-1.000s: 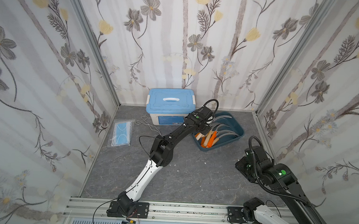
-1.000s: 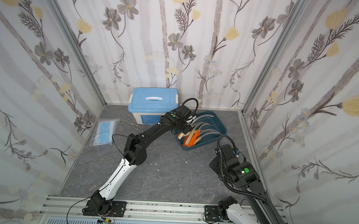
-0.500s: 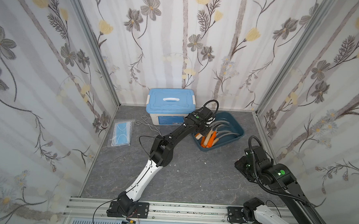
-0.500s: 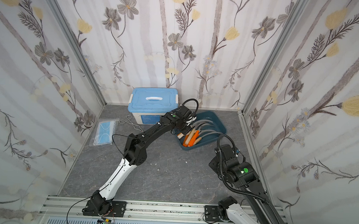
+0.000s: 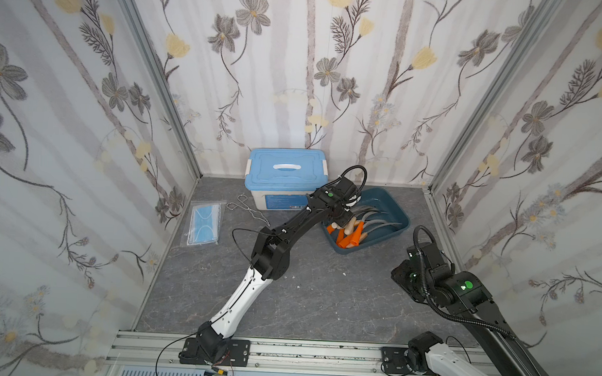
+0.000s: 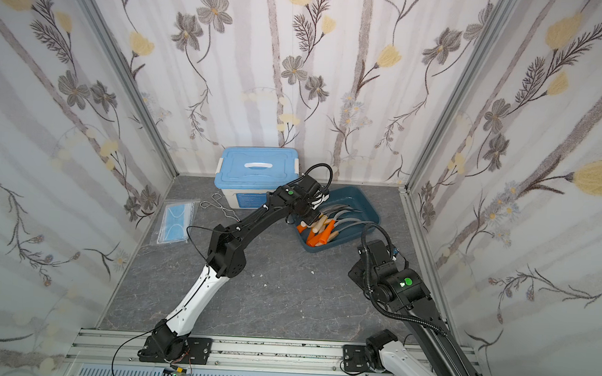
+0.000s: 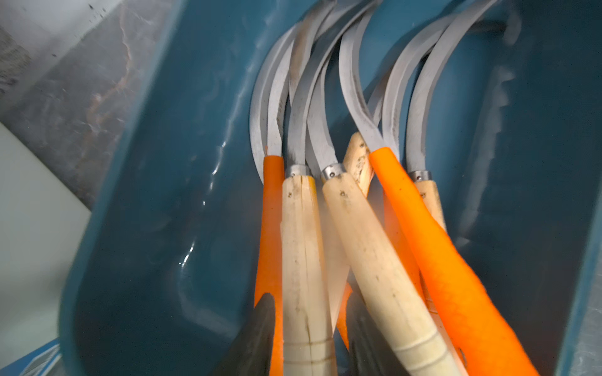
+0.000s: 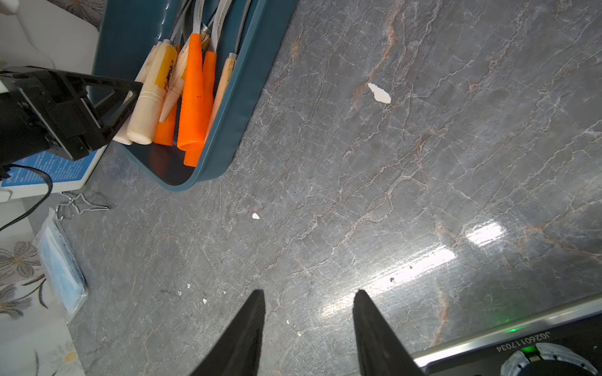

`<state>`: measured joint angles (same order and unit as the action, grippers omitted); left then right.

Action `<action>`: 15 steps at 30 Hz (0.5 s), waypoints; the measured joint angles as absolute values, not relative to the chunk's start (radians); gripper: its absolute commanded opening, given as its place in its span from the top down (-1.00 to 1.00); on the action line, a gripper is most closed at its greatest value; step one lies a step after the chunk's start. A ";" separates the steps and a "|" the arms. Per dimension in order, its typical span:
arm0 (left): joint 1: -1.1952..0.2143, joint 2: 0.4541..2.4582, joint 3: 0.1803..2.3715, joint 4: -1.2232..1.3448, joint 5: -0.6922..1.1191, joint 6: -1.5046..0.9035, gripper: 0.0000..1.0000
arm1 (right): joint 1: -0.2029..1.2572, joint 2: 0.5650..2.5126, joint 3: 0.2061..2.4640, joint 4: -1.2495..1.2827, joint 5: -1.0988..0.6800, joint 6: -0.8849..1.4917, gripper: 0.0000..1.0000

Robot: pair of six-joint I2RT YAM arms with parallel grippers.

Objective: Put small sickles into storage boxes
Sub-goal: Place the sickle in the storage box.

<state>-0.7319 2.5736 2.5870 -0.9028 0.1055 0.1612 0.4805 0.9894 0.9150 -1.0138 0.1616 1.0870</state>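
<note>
**A:** Where are the sickles (image 7: 358, 228) lying relative to the left jaws?

**B:** They are all lying in the teal tray (image 7: 156, 201), with handles bunched at the end nearer the robot and blades curving toward the far end. The left jaws are hanging right over the handle ends, standing part-way apart. One pale wooden handle (image 7: 303, 260) is lying between them. A sliver of gap is showing along one side of it, so they are not pinching it.

**A:** And the right jaws?

**B:** They are hovering well apart from the tray, over bare counter (image 8: 423, 162). They are spread open and holding nothing.

**A:** What is crowding the tray?

**B:** The white box with a blue lid (image 5: 285, 181) is standing just beside it. The left arm (image 5: 290, 230) is reaching in over the tray's corner next to that box. Wire tongs (image 5: 247, 209) are lying near the box's other front corner. A packet of blue face masks (image 5: 204, 222) is lying beyond them, by the wall. A few white scraps (image 8: 379, 93) are lying on the counter between the right jaws and the tray.

**A:** How many of each?

**B:** One tray, one box, one pair of tongs and one mask packet. For the sickles, I am counting three orange handles and at least four pale ones. The pile is overlapping too much for a surer count.
</note>
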 measured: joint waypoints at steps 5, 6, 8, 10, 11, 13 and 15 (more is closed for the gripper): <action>-0.732 2.523 2.605 -0.903 0.113 0.174 -0.48 | 0.480 0.994 0.915 -1.006 0.162 1.086 0.03; -0.732 2.513 2.610 -0.902 0.115 0.176 -0.59 | 0.480 0.997 0.915 -1.005 0.162 1.084 0.02; -0.731 2.495 2.627 -0.902 0.116 0.181 -0.78 | 0.480 1.003 0.915 -0.997 0.162 1.079 0.01; -0.730 2.479 2.643 -0.902 0.116 0.183 -0.95 | 0.480 1.013 0.916 -0.986 0.162 1.074 -0.05; -0.728 2.469 2.649 -0.902 0.116 0.184 -1.00 | 0.480 1.021 0.919 -0.982 0.162 1.068 -0.25; -0.726 2.446 2.653 -0.903 0.116 0.186 -1.00 | 0.480 1.047 0.932 -0.970 0.163 1.060 -0.42; -0.717 2.417 2.654 -0.909 0.116 0.187 -1.00 | 0.479 1.075 0.951 -0.961 0.170 1.043 -0.48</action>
